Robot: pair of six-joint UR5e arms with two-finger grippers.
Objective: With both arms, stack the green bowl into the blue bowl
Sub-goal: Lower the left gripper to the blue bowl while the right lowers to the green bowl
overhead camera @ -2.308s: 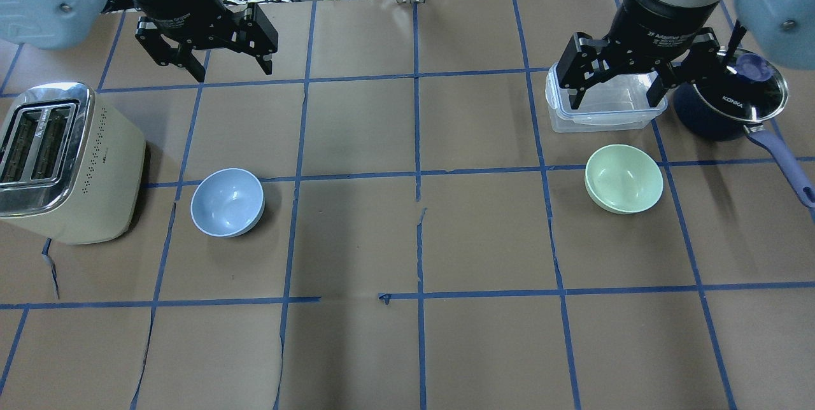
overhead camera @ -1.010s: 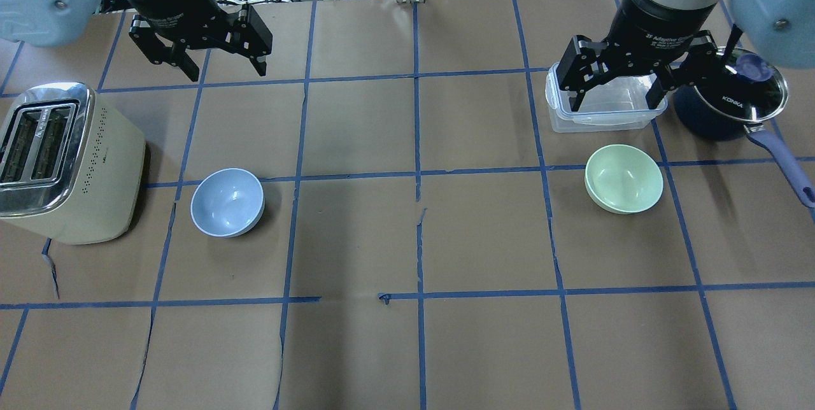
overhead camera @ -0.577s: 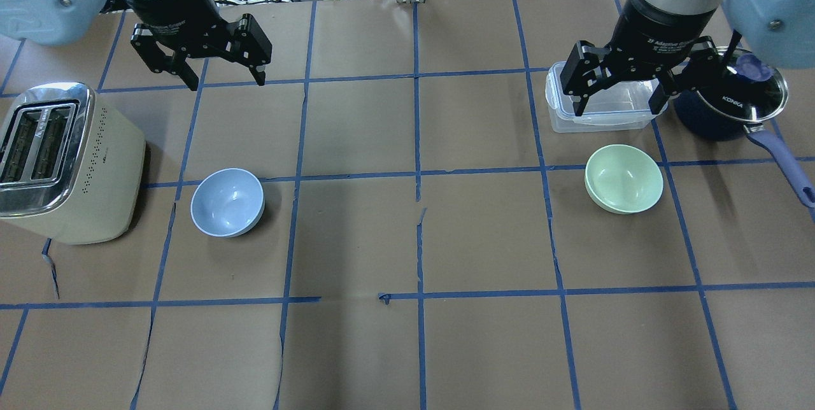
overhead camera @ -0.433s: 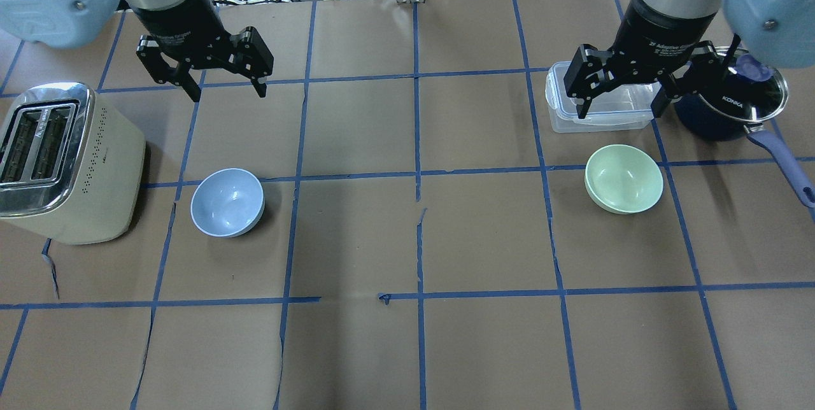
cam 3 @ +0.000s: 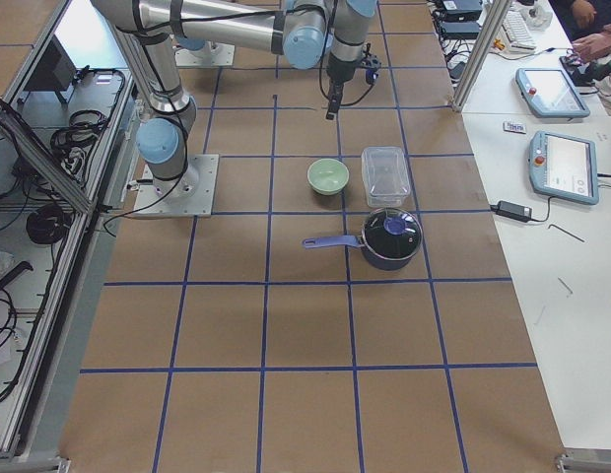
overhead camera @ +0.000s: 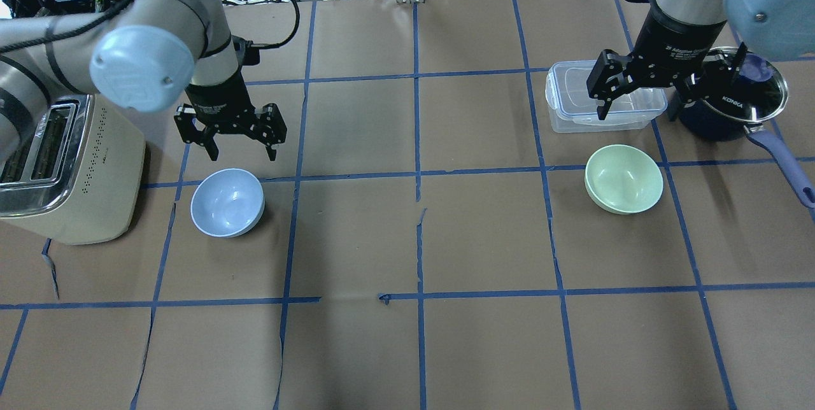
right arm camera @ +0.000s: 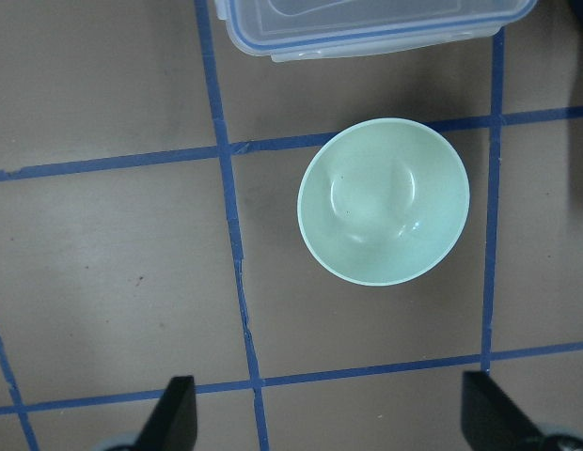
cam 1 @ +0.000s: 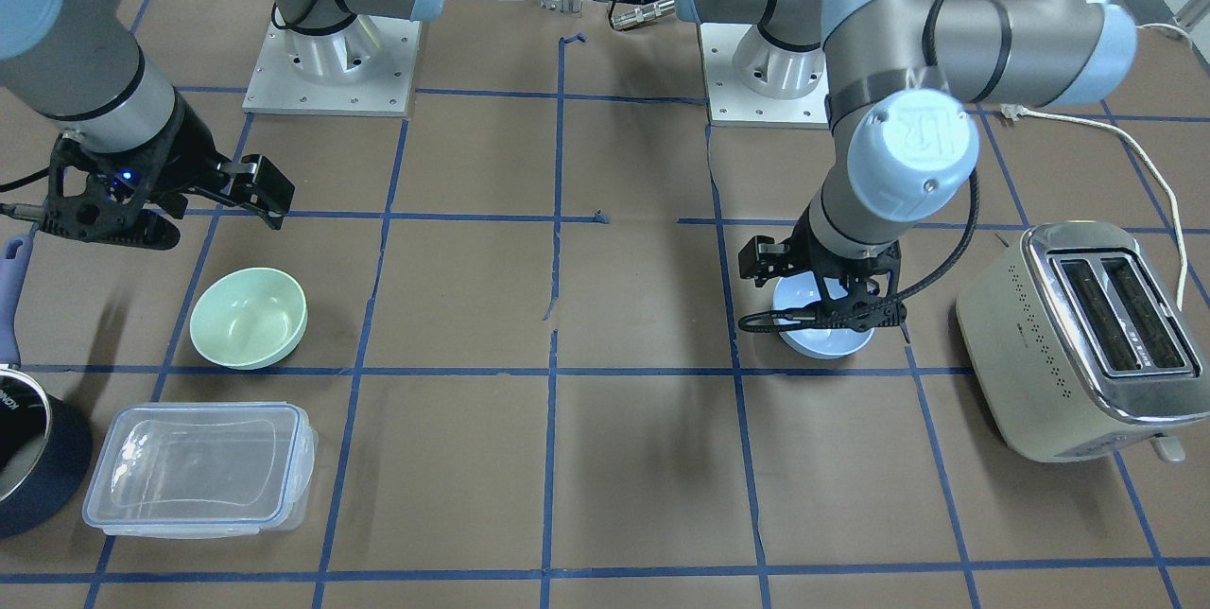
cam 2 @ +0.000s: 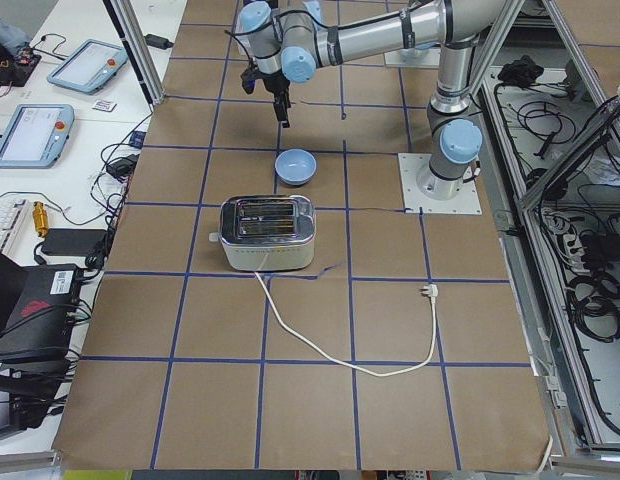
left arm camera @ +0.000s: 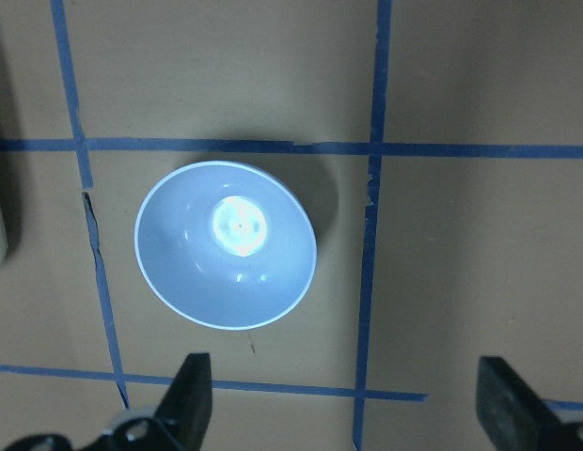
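Observation:
The green bowl [overhead camera: 624,179] sits upright on the table's right side; it also shows in the right wrist view [right arm camera: 384,200] and the front view [cam 1: 249,318]. The blue bowl [overhead camera: 227,202] sits upright on the left side, beside the toaster, and shows in the left wrist view [left arm camera: 226,244]. My left gripper [overhead camera: 242,155] is open and empty, hovering just behind and above the blue bowl. My right gripper [overhead camera: 640,107] is open and empty, hovering high above the green bowl.
A cream toaster [overhead camera: 63,162] stands left of the blue bowl, its cord trailing behind. A clear lidded container [overhead camera: 573,111] and a navy pot [overhead camera: 732,101] with a glass lid and long handle stand behind and right of the green bowl.
My left gripper has come forward and down from the back of the table to just above the blue bowl. My right gripper has shifted slightly toward the green bowl. Both stay open.

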